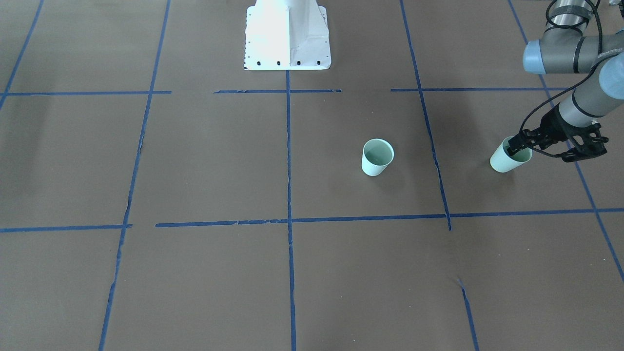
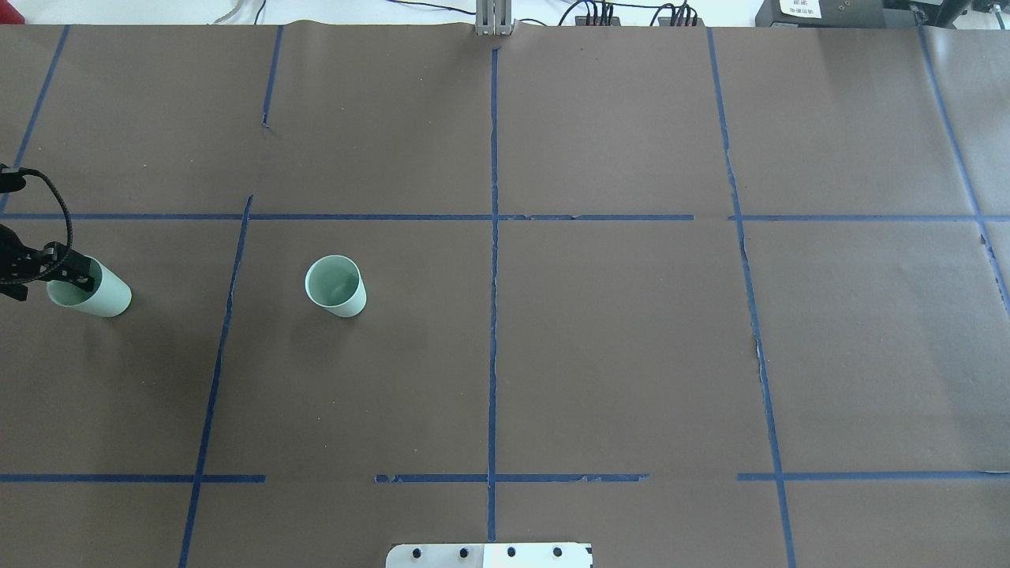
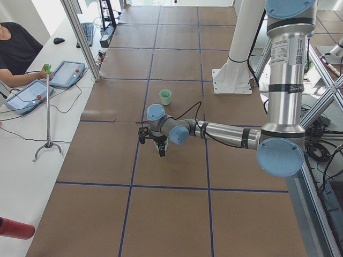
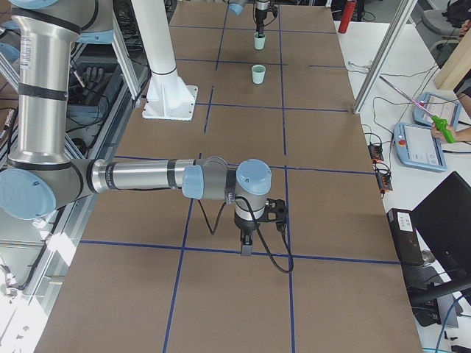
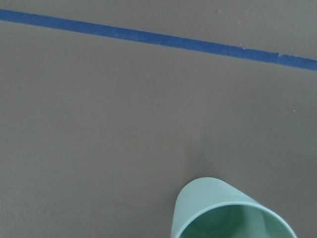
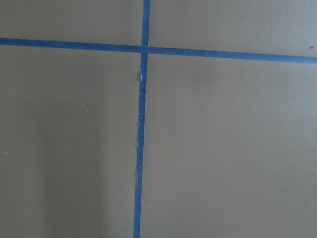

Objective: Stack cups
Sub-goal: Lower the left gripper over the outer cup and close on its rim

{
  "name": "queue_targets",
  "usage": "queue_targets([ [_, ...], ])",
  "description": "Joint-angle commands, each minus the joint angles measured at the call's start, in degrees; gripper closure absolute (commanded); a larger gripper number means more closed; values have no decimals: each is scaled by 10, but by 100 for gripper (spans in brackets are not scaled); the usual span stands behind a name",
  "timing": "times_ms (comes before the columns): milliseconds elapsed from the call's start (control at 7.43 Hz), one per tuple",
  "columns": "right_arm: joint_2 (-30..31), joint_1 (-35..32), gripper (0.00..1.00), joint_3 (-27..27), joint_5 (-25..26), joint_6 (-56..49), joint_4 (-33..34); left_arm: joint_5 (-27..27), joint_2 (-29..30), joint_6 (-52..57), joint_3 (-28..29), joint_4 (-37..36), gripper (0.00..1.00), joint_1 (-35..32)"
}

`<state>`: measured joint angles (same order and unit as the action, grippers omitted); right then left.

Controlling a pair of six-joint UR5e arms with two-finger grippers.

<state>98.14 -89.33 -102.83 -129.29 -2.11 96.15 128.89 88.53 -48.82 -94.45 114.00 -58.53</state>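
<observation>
Left claw (image 2: 69,272): at a cup's rim, one finger dipped into its mouth; it is not pinching the wall yet.
Near cup (image 2: 106,298): right under the claw, mouth up.
Other cup (image 2: 339,290): upright, well apart from the claw, toward the table's middle.
Doing it well: probably clamp the wall firmly, lift straight, then lower centred over the other cup's mouth.
Right claw (image 4: 246,246): far from both cups; spread.

Overhead, front cameras oppose — share middle cup (image 1: 377,157); side cameras along table (image 1: 195,161); wrist cameras close
</observation>
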Motion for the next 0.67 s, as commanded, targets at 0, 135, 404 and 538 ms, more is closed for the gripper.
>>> queue_targets([
  [0, -1, -1, 0, 0, 0, 0, 0, 2, 0, -2, 9, 12, 2, 9],
  [135, 0, -1, 0, 0, 0, 0, 0, 4, 0, -6, 8, 14, 50, 9],
  [404, 0, -1, 0, 0, 0, 0, 0, 4, 0, -7, 6, 14, 100, 9],
  [538, 0, 0, 0, 0, 0, 0, 0, 5, -2, -9, 3, 13, 100, 8],
])
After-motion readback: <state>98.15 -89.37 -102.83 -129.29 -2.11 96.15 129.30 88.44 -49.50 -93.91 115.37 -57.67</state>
